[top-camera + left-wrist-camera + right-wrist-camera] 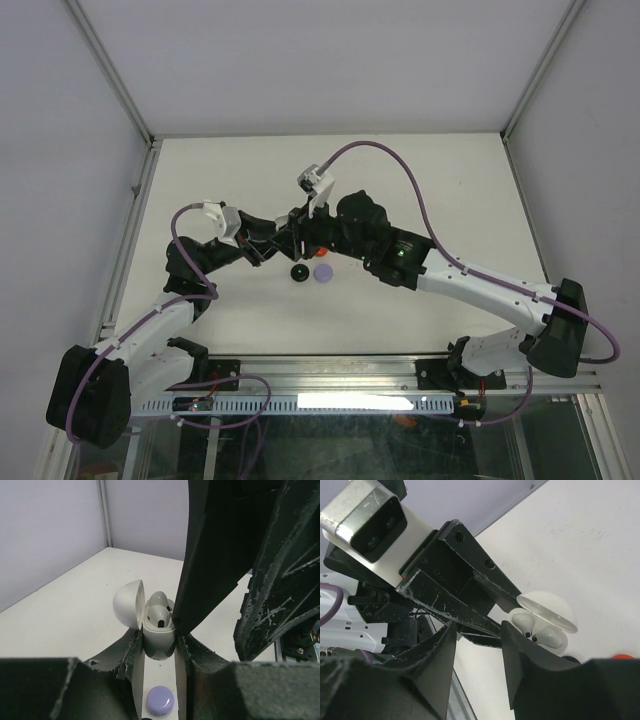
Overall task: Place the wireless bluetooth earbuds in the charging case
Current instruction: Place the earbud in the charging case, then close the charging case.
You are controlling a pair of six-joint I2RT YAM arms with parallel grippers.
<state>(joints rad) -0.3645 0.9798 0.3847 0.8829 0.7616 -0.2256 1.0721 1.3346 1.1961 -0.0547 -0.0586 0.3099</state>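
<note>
Arms: two. Left arm, right arm.
Grippers: two, one per arm. Left gripper, right gripper.
Purple cables: two. Left cable, right cable.
Case: one, white, lid open.
Earbuds in case: two, both white. Near earbud, far earbud.
Round discs on table: two. Black disc, lavender disc.
Red item: one, mostly cut off, kind unclear.
</note>
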